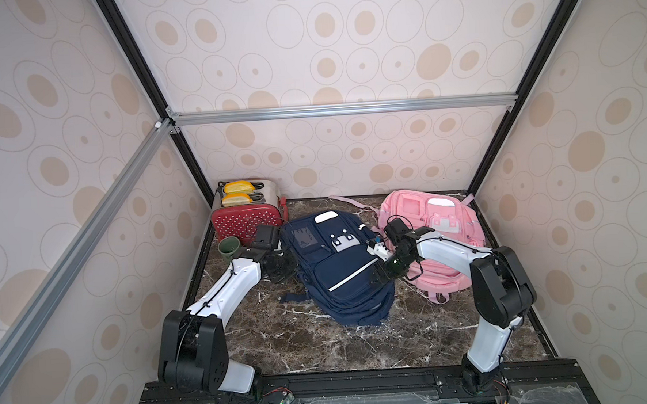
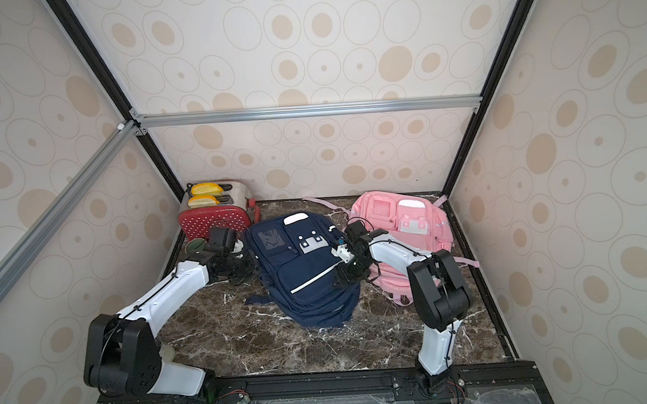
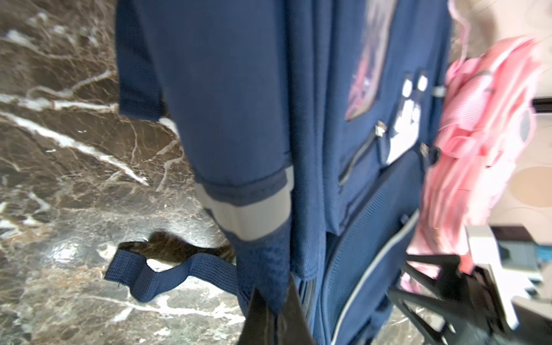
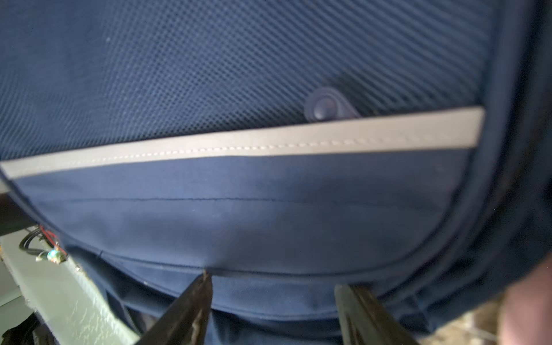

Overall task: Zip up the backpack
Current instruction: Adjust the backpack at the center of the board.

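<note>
At the far left stood a red dotted metal toaster (image 1: 245, 218) and a small dark green cup (image 1: 228, 249). Next, the left gripper (image 3: 276, 298) was clamped on a fold of side fabric of the navy fabric backpack (image 1: 337, 270), which lay flat mid-table on the brown marble tabletop (image 1: 322, 343). The bag looked soft and floppy, likely to bunch unless pinned. Its rounded navy pull tab (image 4: 324, 107) seemed the place to pinch. The right gripper (image 4: 273, 283) sat at the front pocket, jaws apart and empty. A pink fabric backpack (image 1: 448, 211) lay rightmost.
</note>
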`<state>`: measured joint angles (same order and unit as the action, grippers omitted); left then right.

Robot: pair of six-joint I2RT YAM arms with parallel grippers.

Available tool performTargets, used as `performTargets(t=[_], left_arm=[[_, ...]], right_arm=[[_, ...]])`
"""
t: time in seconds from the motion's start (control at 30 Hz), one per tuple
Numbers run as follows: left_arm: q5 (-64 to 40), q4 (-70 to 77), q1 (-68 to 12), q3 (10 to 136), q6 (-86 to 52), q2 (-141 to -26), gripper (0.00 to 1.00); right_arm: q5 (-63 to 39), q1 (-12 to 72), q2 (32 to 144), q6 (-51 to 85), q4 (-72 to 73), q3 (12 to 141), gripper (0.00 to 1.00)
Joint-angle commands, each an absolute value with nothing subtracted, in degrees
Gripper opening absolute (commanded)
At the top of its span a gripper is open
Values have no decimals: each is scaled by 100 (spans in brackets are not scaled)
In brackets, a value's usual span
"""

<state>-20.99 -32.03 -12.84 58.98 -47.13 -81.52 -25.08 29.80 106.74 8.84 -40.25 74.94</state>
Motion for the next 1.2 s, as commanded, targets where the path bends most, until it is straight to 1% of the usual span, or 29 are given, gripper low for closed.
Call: performTargets(t=[0.0, 0.13, 0.23, 0.37, 0.5, 0.63, 0.73, 0.77, 0.83, 0.9, 1.0, 1.17], left_arm=[[-2600, -3196, -1283, 6029, -5053, -7789, 0], [-2636, -3238, -1289, 6034, -5306, -7521, 0], [-2750, -3229, -1297, 6047, -5447, -7512, 0], [-2842, -3166, -1311, 6012, -5517, -7633, 0], [-2927, -3098, -1310, 6034, -5619, -7706, 0], [-3048, -3038, -1318, 6163, -5728, -7816, 0], [-3203, -2908, -1334, 6220, -5880, -7908, 0], [-3242, -2856, -1344, 6223, -5933, -7923, 0], [-3286, -2813, -1345, 6243, -6014, -7937, 0], [-3337, -2804, -1347, 6265, -6067, -7940, 0], [-3396, -2695, -1345, 6240, -6188, -7920, 0], [-3463, -2665, -1345, 6284, -6235, -7889, 0]], right_arm=[[-2337, 2852, 11074, 686, -3823, 8126, 69], [-2360, 2657, 11251, 714, -3904, 8876, 69], [-2434, 2658, 10971, 704, -3965, 8975, 70], [-2837, 2676, 10202, 985, -3855, 8365, 69], [-3259, 2934, 9140, 1430, -3568, 7428, 64], [-3397, 3688, 8006, 1857, -3015, 6688, 65], [-3517, 4270, 7506, 2475, -2070, 6066, 68], [-3443, 4511, 7435, 2550, -1792, 5858, 70], [-3428, 4779, 7493, 2505, -1417, 5641, 71], [-3411, 4859, 7671, 2335, -1297, 5643, 70], [-3265, 4983, 7880, 2157, -608, 5390, 69], [-2797, 5347, 8444, 1767, -185, 5319, 67]])
